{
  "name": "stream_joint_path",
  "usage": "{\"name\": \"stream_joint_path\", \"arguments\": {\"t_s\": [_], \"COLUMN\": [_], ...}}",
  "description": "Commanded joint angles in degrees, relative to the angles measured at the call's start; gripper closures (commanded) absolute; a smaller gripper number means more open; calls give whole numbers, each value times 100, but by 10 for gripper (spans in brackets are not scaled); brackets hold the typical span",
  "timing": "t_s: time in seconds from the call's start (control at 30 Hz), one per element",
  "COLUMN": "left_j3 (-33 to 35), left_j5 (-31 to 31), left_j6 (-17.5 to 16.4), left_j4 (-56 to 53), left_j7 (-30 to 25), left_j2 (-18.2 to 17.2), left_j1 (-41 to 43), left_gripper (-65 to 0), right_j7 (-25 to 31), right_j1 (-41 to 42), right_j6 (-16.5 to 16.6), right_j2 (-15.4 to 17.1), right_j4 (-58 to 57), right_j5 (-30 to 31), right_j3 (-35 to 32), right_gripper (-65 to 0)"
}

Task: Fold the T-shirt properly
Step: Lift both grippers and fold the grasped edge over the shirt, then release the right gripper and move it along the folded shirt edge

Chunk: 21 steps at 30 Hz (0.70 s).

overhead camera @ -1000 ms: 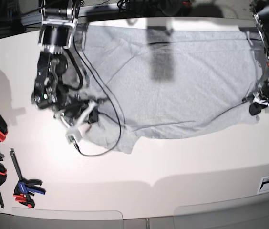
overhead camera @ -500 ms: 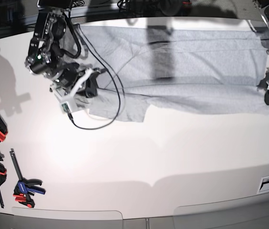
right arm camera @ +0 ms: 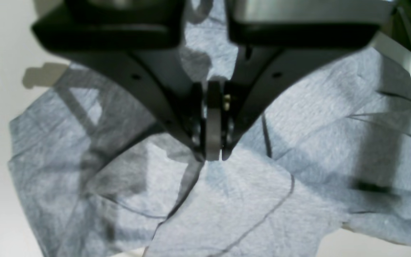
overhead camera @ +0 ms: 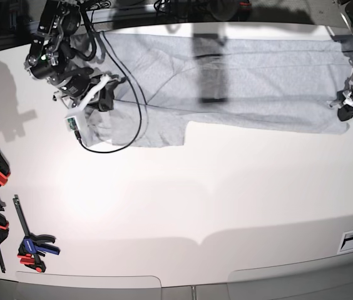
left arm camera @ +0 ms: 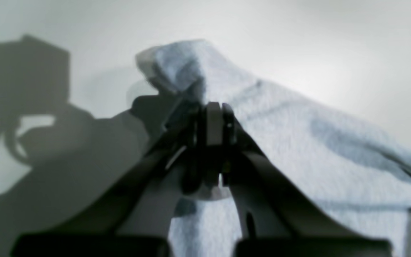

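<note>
Stretching across the far half of the white table (overhead camera: 183,206), the T-shirt (overhead camera: 239,81) lies flattened, grey and plain. The right gripper (right arm camera: 213,157) is clamped tight on cloth near the sleeve end, the left gripper (left arm camera: 214,107) likewise pinching the opposite edge. Clamps (overhead camera: 14,244) sit well apart.

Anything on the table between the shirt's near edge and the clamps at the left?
Bare white table between the T-shirt and the clamps, seen in the base view.
</note>
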Motion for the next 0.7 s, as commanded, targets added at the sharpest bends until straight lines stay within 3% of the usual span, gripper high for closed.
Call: {"name": "stream_joint_path", "arguments": {"t_s": [0.0,0.2,0.27,0.33,0.4,0.57,0.67], "left_j3": [-33,-33,-33,-33,-35,-35,-35], "left_j5": [-109,-90,-90,-92,-114,-343,-348], "left_j6": [-59,-59,-59,-59,-59,-61,-61], "left_j4": [101,101,101,101,127,590,1224], "left_j7": [-63,-46,-44,-48,-72,-92,-94], "left_j2": [-155,-155,-160,-173,-190,-260,-404], "left_j1": [-85,-87,-87,-90,-90,-87,-90], "left_gripper": [0,0,-114,-193,-199,-199,-199], "right_j7": [120,111,107,114,122,208,614], "right_j1": [61,61,61,61,63,79,79], "right_j6": [42,37,37,35,28,26,26], "right_j2": [33,31,31,33,33,33,33], "right_j4": [120,120,120,120,173,870,1322], "right_j5": [103,103,101,105,105,103,105], "right_j3": [24,24,24,24,26,122,367], "right_gripper": [0,0,0,-142,-246,-252,-252]}}
